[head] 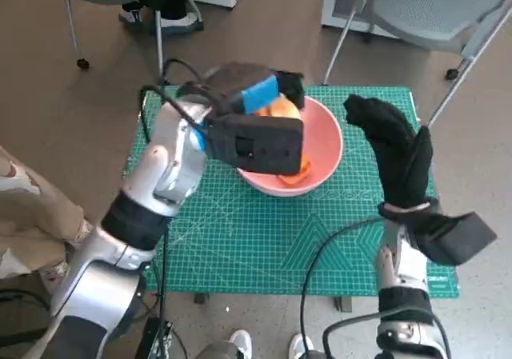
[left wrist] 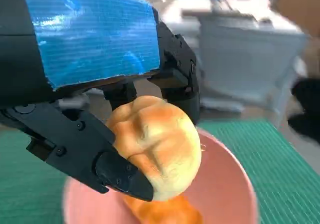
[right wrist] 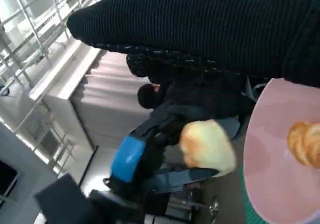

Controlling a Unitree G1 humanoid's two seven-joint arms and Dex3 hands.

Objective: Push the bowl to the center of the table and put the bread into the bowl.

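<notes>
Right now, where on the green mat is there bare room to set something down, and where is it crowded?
Bare mat runs along the near edge, bordered by the pink bowl behind, the left forearm on one side and the right robot hand on the other. The far middle is crowded: the left robot hand holds the bread roll over the bowl, which already contains another orange-brown piece.

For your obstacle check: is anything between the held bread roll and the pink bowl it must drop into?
Nothing visible blocks it. The left hand holds the bread roll directly over the pink bowl, which already contains an orange piece.
</notes>
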